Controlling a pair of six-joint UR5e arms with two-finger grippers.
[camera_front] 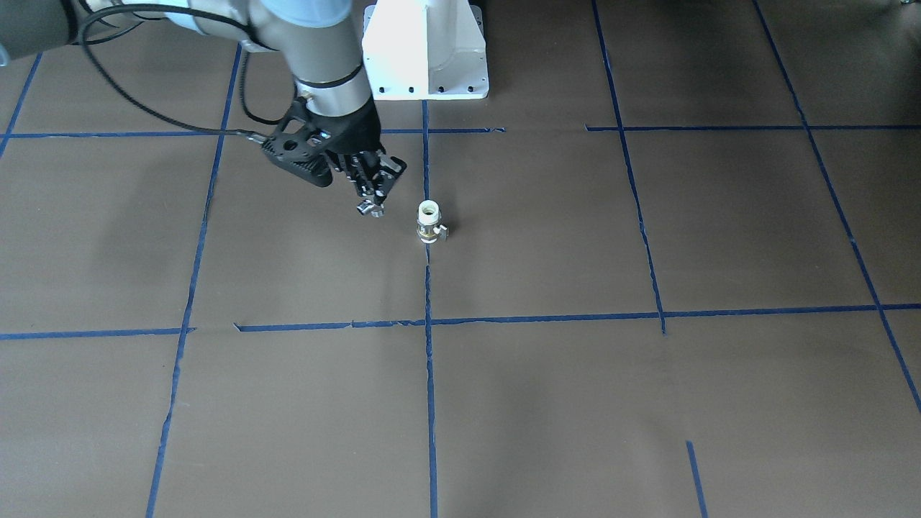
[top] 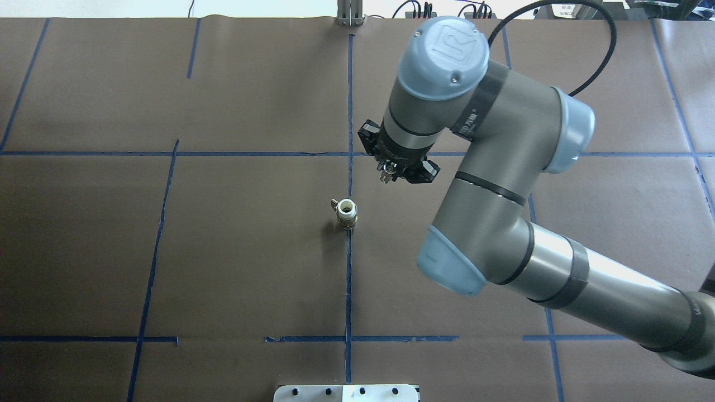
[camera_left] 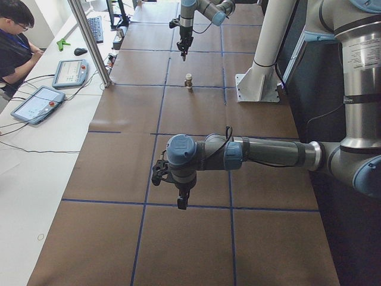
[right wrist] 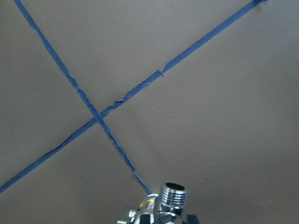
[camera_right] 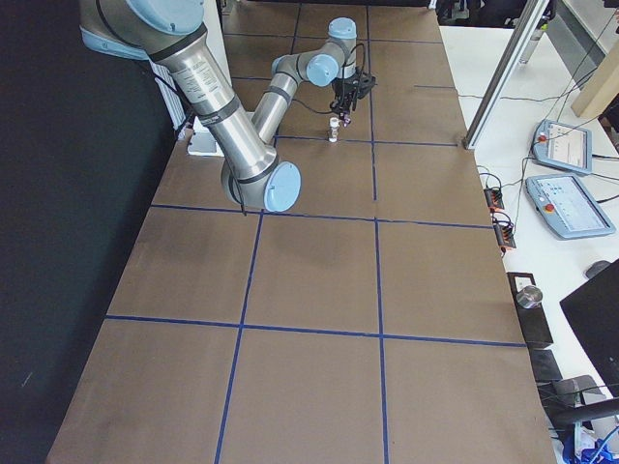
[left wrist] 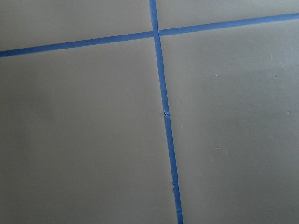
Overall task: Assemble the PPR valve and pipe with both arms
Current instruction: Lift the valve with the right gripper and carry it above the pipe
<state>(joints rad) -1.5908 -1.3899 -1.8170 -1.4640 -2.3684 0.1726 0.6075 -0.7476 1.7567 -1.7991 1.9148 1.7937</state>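
The PPR valve, white ends with a brass middle band and a side tab, stands upright on the brown table near the central blue tape line; it also shows in the overhead view. My right gripper is shut on the pipe, a small chrome fitting, and holds it above the table a short way beside the valve, apart from it. The pipe's threaded end shows in the right wrist view. My left gripper hangs over the table far from the valve; I cannot tell whether it is open or shut.
Blue tape lines divide the brown table into squares. The robot's white base stands behind the valve. An operator sits at a side desk with teach pendants. A metal post stands at the table's edge.
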